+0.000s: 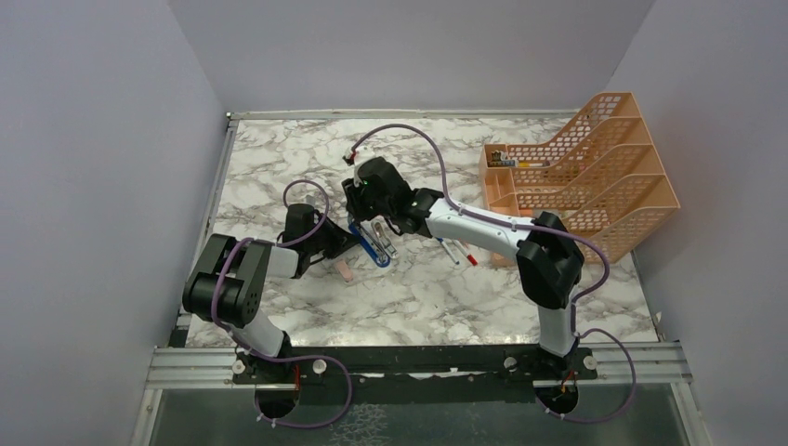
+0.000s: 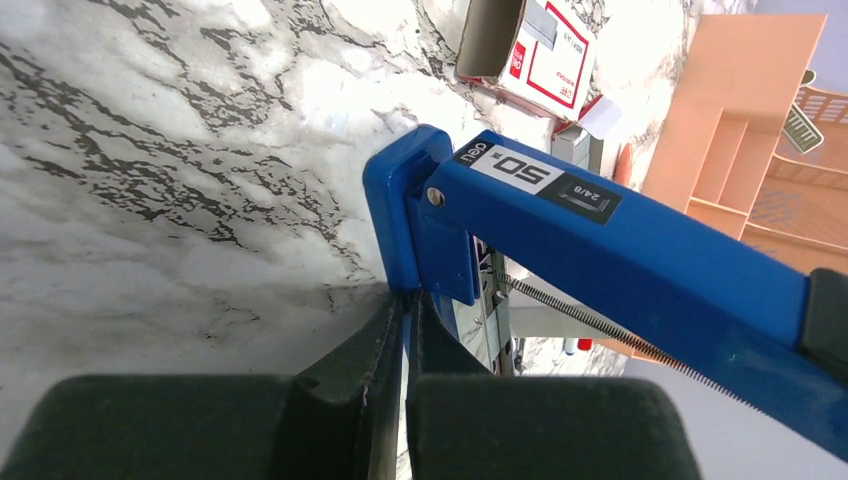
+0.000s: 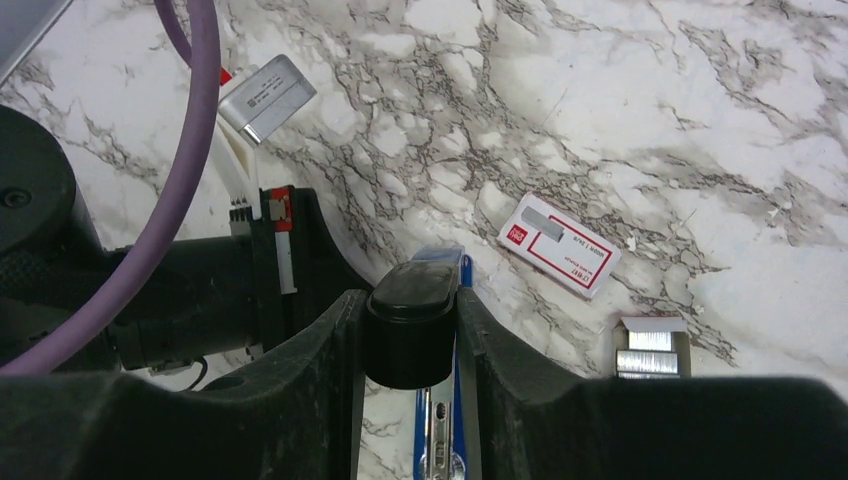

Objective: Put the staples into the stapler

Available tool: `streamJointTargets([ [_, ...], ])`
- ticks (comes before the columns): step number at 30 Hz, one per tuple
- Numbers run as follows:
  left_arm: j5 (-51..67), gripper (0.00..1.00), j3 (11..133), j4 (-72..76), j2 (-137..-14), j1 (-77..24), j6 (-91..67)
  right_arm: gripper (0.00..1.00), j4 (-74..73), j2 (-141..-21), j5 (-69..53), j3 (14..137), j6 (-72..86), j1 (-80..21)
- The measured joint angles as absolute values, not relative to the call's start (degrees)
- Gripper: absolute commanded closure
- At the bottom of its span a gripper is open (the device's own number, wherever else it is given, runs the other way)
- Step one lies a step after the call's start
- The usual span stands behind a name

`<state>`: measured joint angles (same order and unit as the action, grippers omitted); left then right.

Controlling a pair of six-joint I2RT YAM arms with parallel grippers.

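When taken from the arm bases outward: left gripper (image 2: 405, 322) pinched shut on the blue hinge end of the stapler (image 2: 620, 250), lid raised off the channel. Farther along the stapler, right gripper (image 3: 411, 305) clamped on its black lid tip. Beyond the stapler, on the bench (image 3: 600, 100), red-and-white staple sleeve (image 3: 558, 245) and grey tray (image 3: 684, 352) of staples (image 3: 647, 342).
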<state>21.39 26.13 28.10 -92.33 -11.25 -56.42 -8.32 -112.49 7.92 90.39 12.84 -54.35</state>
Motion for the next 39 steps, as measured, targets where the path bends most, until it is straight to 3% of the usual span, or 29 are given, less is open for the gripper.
streamJointTargets([
  [21, 17.58, 0.94, 26.22, 30.04, -92.68, -11.05, -56.55, 0.62, -11.22, -108.62, 8.25, 77.8, 15.62, -57.19],
  [39, 13.08, 0.89, 24.84, 21.8, -85.95, -11.0, -55.92, 0.63, -24.16, -119.42, 10.0, 89.78, 24.4, -59.42],
])
